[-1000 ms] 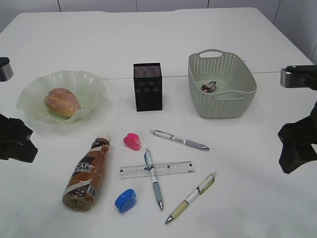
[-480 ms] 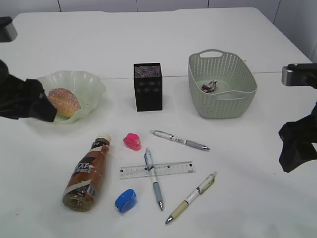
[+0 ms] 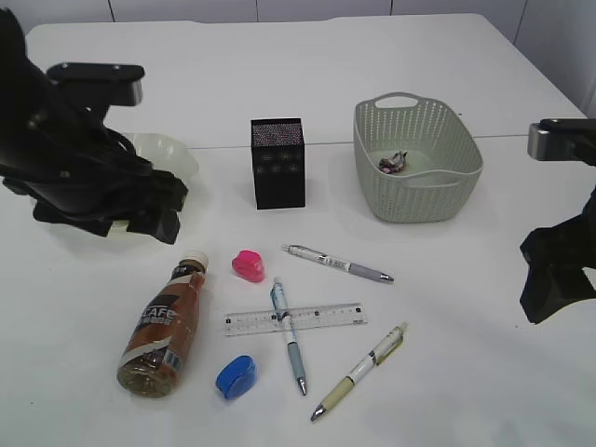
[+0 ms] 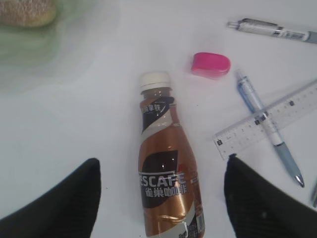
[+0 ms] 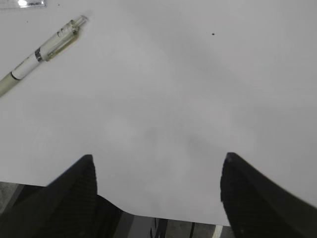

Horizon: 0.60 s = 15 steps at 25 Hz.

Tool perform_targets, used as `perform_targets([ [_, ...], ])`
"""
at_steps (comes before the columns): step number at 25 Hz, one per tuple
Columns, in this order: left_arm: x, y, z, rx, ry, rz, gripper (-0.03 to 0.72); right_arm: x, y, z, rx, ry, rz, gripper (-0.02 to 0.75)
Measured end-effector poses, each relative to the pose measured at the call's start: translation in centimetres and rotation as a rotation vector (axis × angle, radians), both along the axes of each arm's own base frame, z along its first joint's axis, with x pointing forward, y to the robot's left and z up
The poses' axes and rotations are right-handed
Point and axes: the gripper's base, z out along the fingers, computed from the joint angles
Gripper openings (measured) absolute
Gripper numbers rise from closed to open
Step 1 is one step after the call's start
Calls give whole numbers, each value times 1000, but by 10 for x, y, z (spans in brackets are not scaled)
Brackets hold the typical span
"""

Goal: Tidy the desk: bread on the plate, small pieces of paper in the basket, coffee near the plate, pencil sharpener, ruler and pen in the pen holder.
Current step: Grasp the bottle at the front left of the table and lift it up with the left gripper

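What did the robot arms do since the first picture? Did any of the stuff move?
The left arm swung in from the left edge, up and over the plate, and now hides the bread from the front. Its left gripper is open above the lying coffee, holding nothing. The right gripper stayed open at the right. The pens, ruler, sharpeners and basket didn't move.

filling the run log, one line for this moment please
left end effector: open above coffee | bread: on plate | right end effector: open, idle
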Motion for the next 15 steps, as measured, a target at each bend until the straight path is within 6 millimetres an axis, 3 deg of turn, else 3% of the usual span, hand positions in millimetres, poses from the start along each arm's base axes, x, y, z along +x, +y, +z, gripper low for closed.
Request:
perform_targets([
  [7,12,-10,-44,20,108,144,569,0,0,0,3,1,-1,570],
  [15,16,-13,-71,53,170,158,615,1,0,0,5,-11,-2,570],
])
